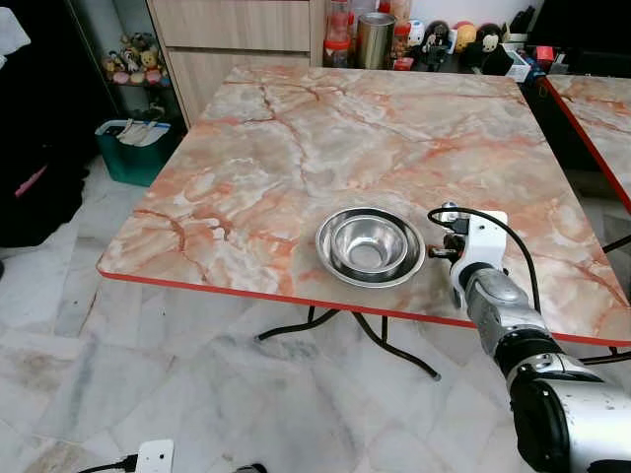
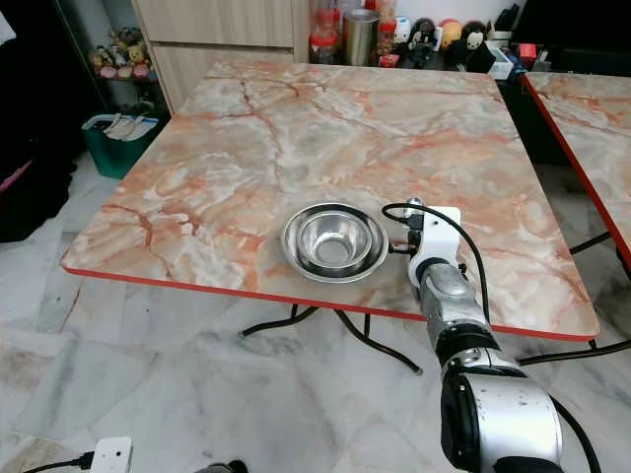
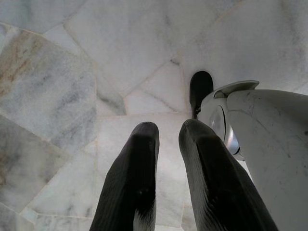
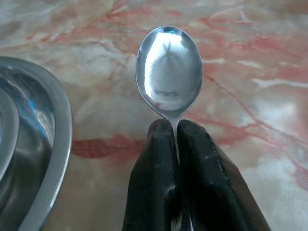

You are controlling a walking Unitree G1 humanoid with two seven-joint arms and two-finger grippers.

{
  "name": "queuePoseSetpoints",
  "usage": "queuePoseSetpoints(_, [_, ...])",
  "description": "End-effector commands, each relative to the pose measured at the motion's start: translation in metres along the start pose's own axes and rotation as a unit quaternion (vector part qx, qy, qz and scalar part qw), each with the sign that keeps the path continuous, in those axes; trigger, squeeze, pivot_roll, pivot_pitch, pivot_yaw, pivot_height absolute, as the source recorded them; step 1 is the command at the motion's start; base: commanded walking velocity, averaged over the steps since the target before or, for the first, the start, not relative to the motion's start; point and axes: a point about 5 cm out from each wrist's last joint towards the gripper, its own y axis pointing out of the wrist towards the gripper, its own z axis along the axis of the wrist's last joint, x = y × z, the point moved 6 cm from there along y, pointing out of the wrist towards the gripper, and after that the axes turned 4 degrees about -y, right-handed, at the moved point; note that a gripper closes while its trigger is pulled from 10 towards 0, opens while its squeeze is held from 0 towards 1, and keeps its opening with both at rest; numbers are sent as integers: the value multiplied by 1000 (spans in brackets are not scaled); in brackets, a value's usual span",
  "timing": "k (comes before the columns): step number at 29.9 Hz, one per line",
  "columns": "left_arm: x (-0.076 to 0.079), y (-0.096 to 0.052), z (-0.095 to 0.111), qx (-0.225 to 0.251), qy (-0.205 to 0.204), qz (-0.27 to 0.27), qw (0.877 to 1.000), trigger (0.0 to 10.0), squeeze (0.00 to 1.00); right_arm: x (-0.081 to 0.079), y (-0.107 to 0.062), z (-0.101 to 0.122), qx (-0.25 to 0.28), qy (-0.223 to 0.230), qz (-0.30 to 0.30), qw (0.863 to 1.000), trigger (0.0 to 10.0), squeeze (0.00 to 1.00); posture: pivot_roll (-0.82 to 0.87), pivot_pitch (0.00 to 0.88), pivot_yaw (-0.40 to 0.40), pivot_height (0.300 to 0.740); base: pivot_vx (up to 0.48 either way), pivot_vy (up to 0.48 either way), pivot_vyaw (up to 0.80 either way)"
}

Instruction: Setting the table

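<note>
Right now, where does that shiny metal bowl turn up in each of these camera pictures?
Left eye view: the bowl sits near the table's front edge, beside the right gripper.
Right eye view: the same bowl, a little right of centre.
Right wrist view: its rim curves in beside the spoon pinched in the fingers.
Left wrist view: floor tiles, not the bowl.
Shared landmark: the orange marble tabletop.
</note>
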Motion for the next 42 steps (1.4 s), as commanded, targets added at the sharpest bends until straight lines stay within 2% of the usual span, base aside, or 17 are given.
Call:
queuePoseSetpoints(1, [-4, -1, -6, -14, 13, 6, 1000, 10000, 0, -2, 1, 2, 3, -1, 3, 1000, 10000, 0, 35, 130, 5, 736, 0, 0, 0])
queuePoseSetpoints(13, [-4, -1, -8, -17, 16, 7, 1000, 10000, 0, -1, 0, -5, -7, -4, 3, 1000, 10000, 0, 37, 137, 2, 736, 0, 0, 0])
queuePoseSetpoints(14, [-4, -1, -8, -17, 16, 7, 1000, 10000, 0, -1, 0, -5, -7, -5, 4, 1000, 10000, 94, 38, 139, 1, 736, 0, 0, 0])
queuePoseSetpoints(15, [-4, -1, -8, -17, 16, 7, 1000, 10000, 0, -1, 0, -5, -7, -5, 4, 1000, 10000, 94, 38, 139, 1, 736, 0, 0, 0])
queuePoseSetpoints(16, [-5, -1, -8, -17, 16, 8, 1000, 10000, 0, -2, 0, -5, -7, -5, 5, 1000, 10000, 647, 39, 140, 0, 736, 0, 0, 0])
queuePoseSetpoints(17, [-5, -1, -8, -17, 17, 8, 1000, 10000, 0, -2, 0, -5, -7, -6, 6, 1000, 10000, 647, 39, 140, 0, 736, 0, 0, 0])
queuePoseSetpoints(18, [-5, -1, -8, -17, 17, 9, 1000, 10000, 0, -2, 0, -5, -7, -7, 6, 1000, 10000, 875, 39, 140, -1, 736, 0, 0, 0])
queuePoseSetpoints(20, [-5, -1, -8, -17, 16, 9, 1000, 10000, 0, -2, 0, -6, -8, -9, 6, 1000, 10000, 863, 39, 140, -1, 736, 0, 0, 0])
queuePoseSetpoints(21, [-5, -1, -8, -17, 16, 9, 1000, 10000, 0, -2, 0, -6, -8, -10, 6, 1000, 10000, 518, 39, 140, -1, 736, 0, 0, 0])
queuePoseSetpoints(22, [-5, -1, -8, -18, 16, 9, 1000, 10000, 0, -1, -1, -7, -9, -13, 4, 1000, 10000, 0, 40, 140, -2, 736, 0, 0, 0])
queuePoseSetpoints(42, [-5, -1, -8, -17, 17, 10, 1000, 10000, 0, -1, -1, -6, -8, -14, 2, 1000, 10000, 0, 42, 139, 0, 736, 0, 0, 0])
